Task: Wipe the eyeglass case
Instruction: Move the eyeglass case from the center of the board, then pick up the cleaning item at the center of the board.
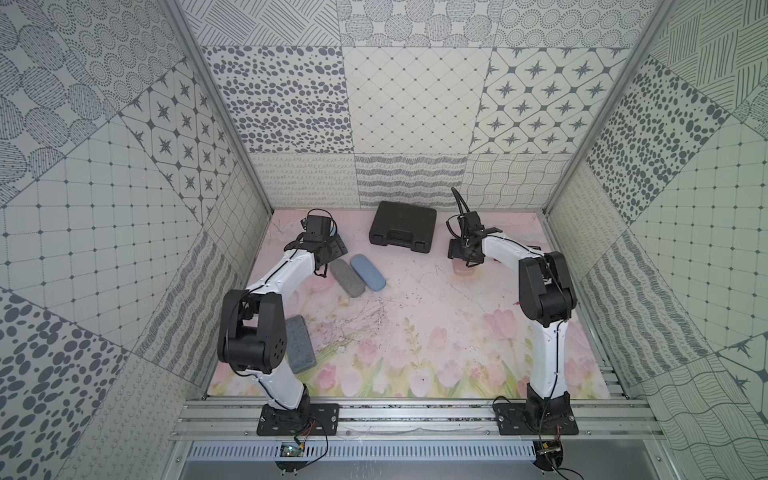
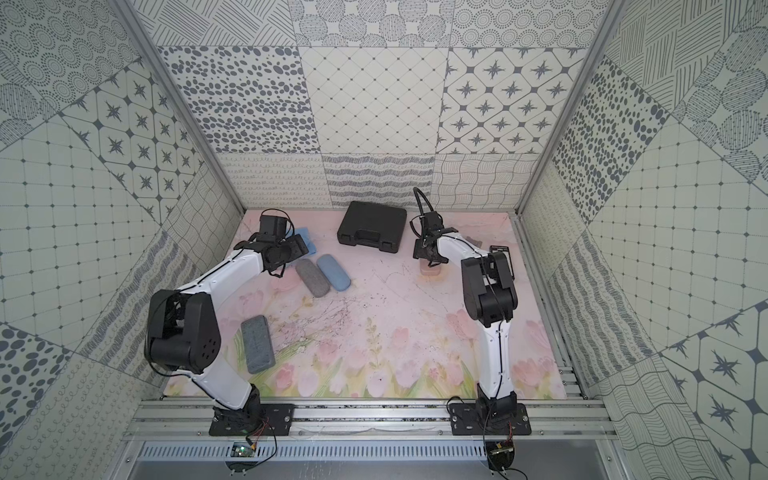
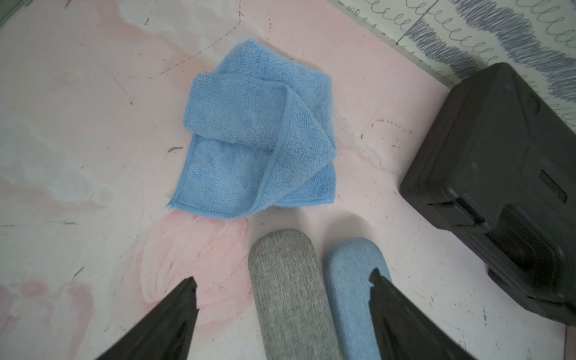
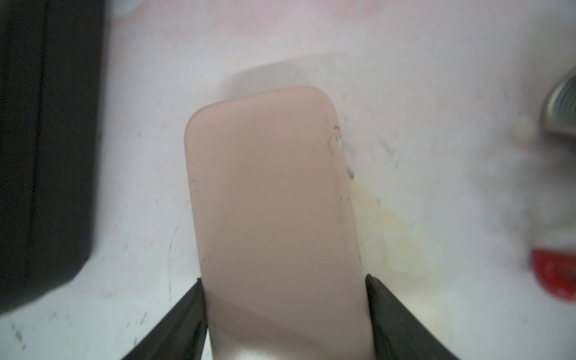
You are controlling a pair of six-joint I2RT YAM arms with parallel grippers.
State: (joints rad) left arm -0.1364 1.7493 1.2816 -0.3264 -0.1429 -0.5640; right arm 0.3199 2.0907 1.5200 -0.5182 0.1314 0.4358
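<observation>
I see the right pincer (image 4: 284,277) clamped across the pink eyeglass case (image 4: 268,193), just right of centre in both top views, its long axis pointing straight out from that pincer, while the left pincer (image 3: 283,276) stands apart.

Robot-manipulation test cell, laboratory setting.
Closed on three sides by patterned grey-and-white wall panels (image 1: 415,104) set in bare aluminium posts (image 1: 219,104); flower-printed surface (image 1: 415,332), scuffed and pen-marked; left arm (image 1: 286,270) and right arm (image 1: 548,353), white and black, bolted through black base plates (image 1: 297,419) to an aluminium rail (image 1: 415,415) at the front edge; exposed circuit board (image 1: 290,449) with loose coloured wires; slotted cable duct (image 1: 395,451) alongside.
</observation>
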